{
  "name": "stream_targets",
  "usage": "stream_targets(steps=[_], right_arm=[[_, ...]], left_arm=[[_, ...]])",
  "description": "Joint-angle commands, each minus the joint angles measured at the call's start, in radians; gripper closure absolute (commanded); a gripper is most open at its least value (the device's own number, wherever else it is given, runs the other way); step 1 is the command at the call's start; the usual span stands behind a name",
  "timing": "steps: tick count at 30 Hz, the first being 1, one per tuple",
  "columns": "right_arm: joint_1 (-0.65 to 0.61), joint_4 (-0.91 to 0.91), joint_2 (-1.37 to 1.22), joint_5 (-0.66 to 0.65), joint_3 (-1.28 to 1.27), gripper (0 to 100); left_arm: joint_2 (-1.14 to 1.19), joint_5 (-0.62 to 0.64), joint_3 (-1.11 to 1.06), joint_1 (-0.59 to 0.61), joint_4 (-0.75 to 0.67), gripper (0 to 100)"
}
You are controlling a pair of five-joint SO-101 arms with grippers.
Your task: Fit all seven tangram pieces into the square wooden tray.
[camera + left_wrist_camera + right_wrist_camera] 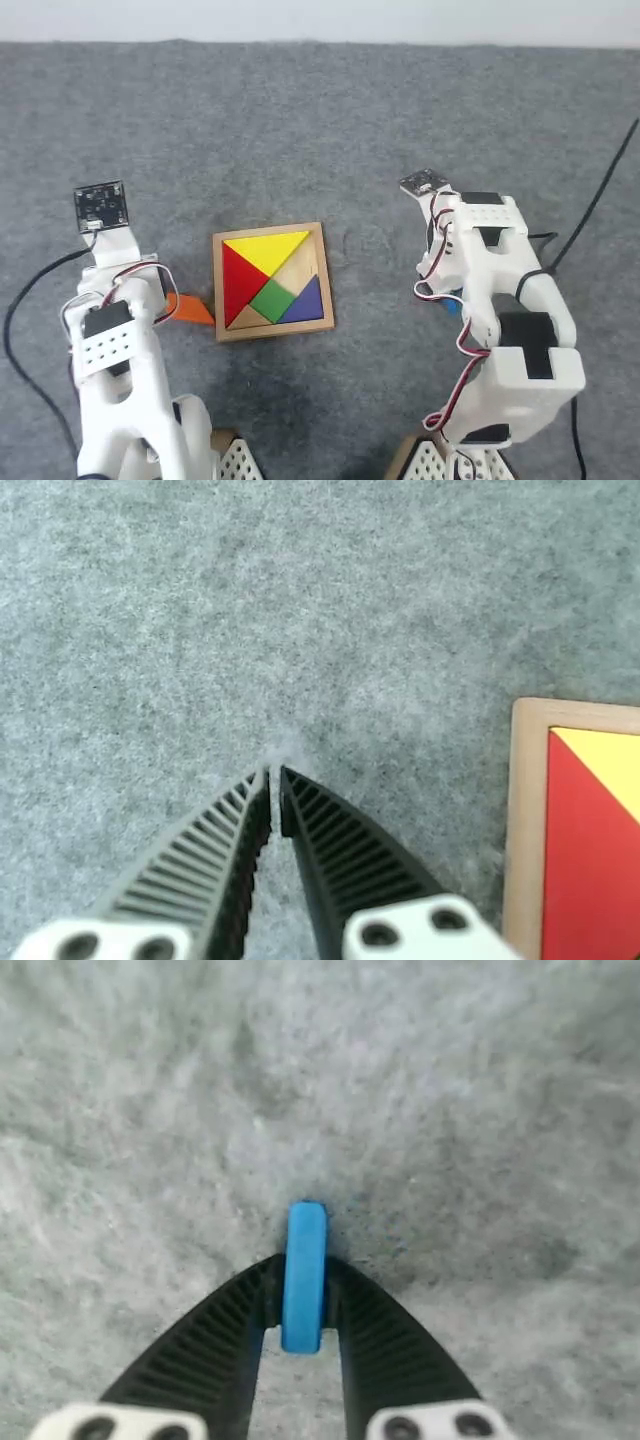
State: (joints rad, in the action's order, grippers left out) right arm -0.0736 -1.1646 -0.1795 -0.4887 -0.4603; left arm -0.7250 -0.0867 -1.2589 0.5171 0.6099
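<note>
On the grey surface (300, 120), the left claw (272, 780) is closed on nothing, its tips pressed together above bare felt. An orange piece (190, 308) lies just beside the left edge of the tray (268, 231). The tray holds a yellow triangle (267, 250), a red triangle (238, 283), a green square (272, 298) and a purple triangle (306, 300), with bare wood between them. Well apart to the right, the right claw (303, 1260) grips a blue piece (305, 1275) on edge, low over the surface.

A grey, fuzzy mat (330, 120) covers the whole surface, evenly lit with soft shadows. Along the top edge of the frame runs 1 pale, plain strip (320, 20).
</note>
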Motion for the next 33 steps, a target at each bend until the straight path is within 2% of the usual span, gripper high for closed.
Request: stream_targets(steps=[1, 7, 10, 17, 20, 24, 28, 33], right_arm=[[0.001, -0.09, 0.03, -0.011, 0.092, 98.3], [-0.038, -0.248, 0.031, -0.014, 0.322, 98.3], [-0.114, -0.288, 0.03, -0.015, 0.4, 98.3], [-0.42, -0.134, 0.019, -0.006, 0.408, 98.3], [-0.507, -0.03, 0.015, 0.0, 0.407, 98.3], [-0.55, 0.058, -0.05, 0.084, 0.439, 98.3], [-0.558, 0.068, -0.173, 0.18, 0.517, 98.3], [-0.601, 0.022, -0.257, 0.189, 0.621, 98.0]], left_arm=[[-0.037, -0.014, 0.01, -0.009, -0.021, 98], [-0.037, -0.014, 0.01, -0.009, -0.021, 98], [-0.037, -0.014, 0.01, -0.009, -0.021, 98], [-0.037, -0.014, 0.01, -0.009, -0.021, 98], [-0.037, -0.014, 0.01, -0.008, -0.021, 98], [-0.037, -0.014, 0.01, -0.008, -0.021, 98], [-0.037, -0.014, 0.01, -0.008, -0.021, 98], [-0.037, -0.014, 0.01, -0.008, -0.021, 98]])
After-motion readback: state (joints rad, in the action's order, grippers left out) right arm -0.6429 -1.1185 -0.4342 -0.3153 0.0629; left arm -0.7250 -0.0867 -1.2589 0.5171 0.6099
